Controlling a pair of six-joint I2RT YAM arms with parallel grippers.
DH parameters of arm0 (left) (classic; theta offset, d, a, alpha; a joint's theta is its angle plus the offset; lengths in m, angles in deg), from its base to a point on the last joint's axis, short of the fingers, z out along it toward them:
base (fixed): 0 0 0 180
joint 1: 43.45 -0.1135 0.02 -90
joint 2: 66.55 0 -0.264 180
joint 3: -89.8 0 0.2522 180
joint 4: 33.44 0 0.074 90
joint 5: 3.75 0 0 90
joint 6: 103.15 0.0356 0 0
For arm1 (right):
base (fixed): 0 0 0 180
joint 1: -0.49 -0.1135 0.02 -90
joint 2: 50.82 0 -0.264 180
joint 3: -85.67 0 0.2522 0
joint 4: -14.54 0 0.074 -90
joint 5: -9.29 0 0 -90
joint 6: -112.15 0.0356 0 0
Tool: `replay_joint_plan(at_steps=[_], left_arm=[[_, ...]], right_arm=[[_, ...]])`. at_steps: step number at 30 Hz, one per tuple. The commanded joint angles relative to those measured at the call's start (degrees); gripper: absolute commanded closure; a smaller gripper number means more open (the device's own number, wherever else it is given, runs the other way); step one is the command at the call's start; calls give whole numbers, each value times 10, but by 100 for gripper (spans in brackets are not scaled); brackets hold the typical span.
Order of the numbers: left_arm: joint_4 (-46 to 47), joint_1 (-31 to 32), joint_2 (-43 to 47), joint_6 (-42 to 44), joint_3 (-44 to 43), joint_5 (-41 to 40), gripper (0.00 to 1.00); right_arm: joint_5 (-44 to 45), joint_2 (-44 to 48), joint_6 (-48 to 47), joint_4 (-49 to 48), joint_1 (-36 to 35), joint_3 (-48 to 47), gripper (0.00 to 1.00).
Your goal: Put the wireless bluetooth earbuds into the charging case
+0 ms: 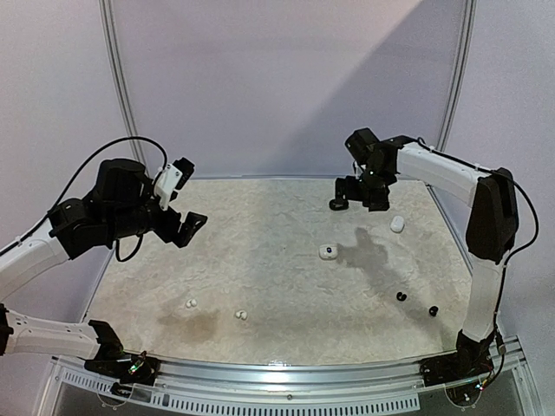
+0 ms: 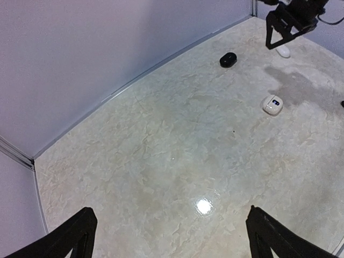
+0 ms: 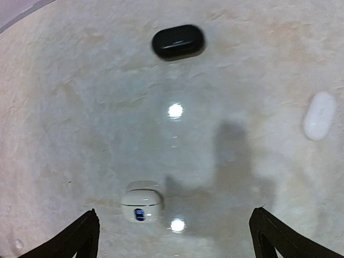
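Beyond the white case (image 1: 328, 251) (contents unclear) lies a black case (image 1: 338, 204).

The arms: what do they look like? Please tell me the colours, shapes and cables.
The left arm and the right arm have white tube-like links and black joint housings, and they stand on black bases. Thin black cables loop along each. The left gripper and the right gripper are black, with two flat, triangular fingers. No markings are readable.
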Motion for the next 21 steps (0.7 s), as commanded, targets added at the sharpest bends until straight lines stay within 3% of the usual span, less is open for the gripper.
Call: replay_joint_plan(at_steps=[1,10,14,21], left_arm=[[14,-13,-12,10,8,8,1],[18,-44,-54,-22,3,39,1],[25,-58,-70,-26,1,46,1],[28,-80,-86,-21,-2,52,1]], right_arm=[[186,-48,-50,197,46,-70,1],[96,-171,-131,114,89,-245,1],[15,-224,-191,-24,89,-256,1],[-19,-290,-218,-199,86,-274,1]])
